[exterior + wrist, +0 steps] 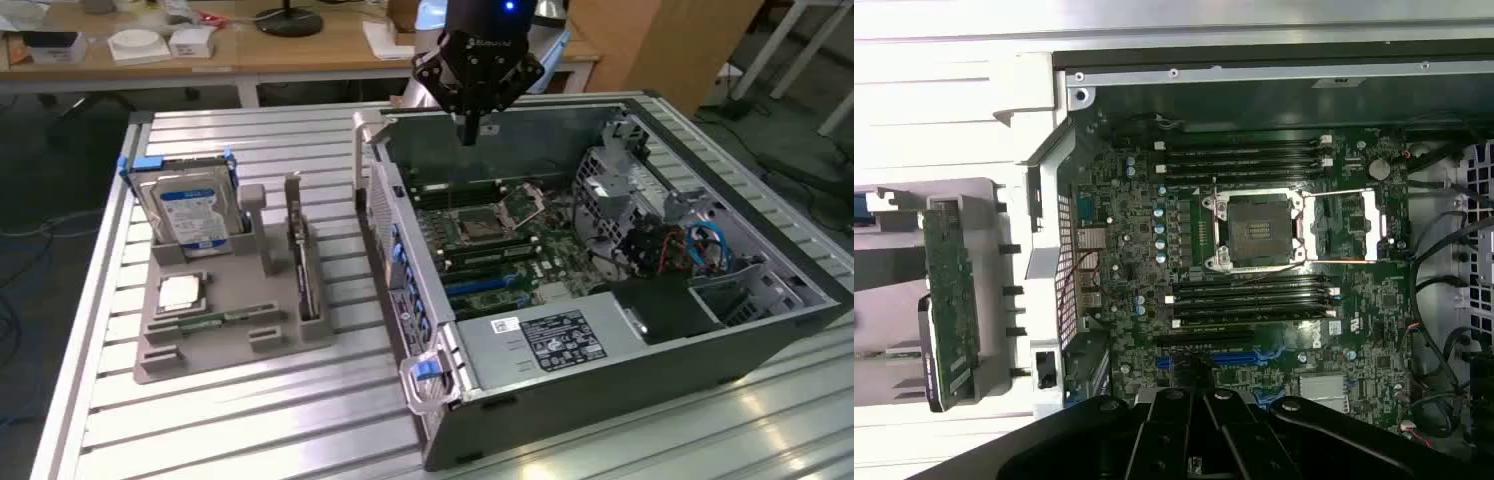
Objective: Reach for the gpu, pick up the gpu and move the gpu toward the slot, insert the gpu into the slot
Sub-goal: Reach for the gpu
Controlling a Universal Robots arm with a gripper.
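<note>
**Grey tray [227, 340] holds the gpu [302, 260]; my gripper [469, 132] is clenched on nothing over the case [601, 400]**

Reading the exterior view as a clock dial, my gripper hangs at twelve o'clock, above the far wall of the open computer case. Its fingers are pressed together to a single point, with nothing between them. It touches nothing.

The case fills the dial from the centre out to four o'clock, lying on its side with the lid off. Inside it I see the green motherboard [461, 265] with the bare CPU socket [483, 224] near the middle of the dial. There is a boxed unit with a black-and-white label [554, 340] towards five o'clock, and a bundle of blue cables [705, 245] at three o'clock. In the wrist view my closed fingertips [1199, 420] hover over the lower edge of that board, and the socket [1259, 232] lies open beyond them.

The tray sits on the slatted metal table [240, 430] at nine o'clock, apart from the case. It carries four things, one of them a green memory stick. A blue-labelled hard drive [187, 210] stands upright in the pocket towards ten o'clock. A small square CPU chip [180, 292] lies flat in a recess. The gpu stands on its long edge in the groove on the tray's three-o'clock side, nearest the case and well apart from my gripper.
</note>
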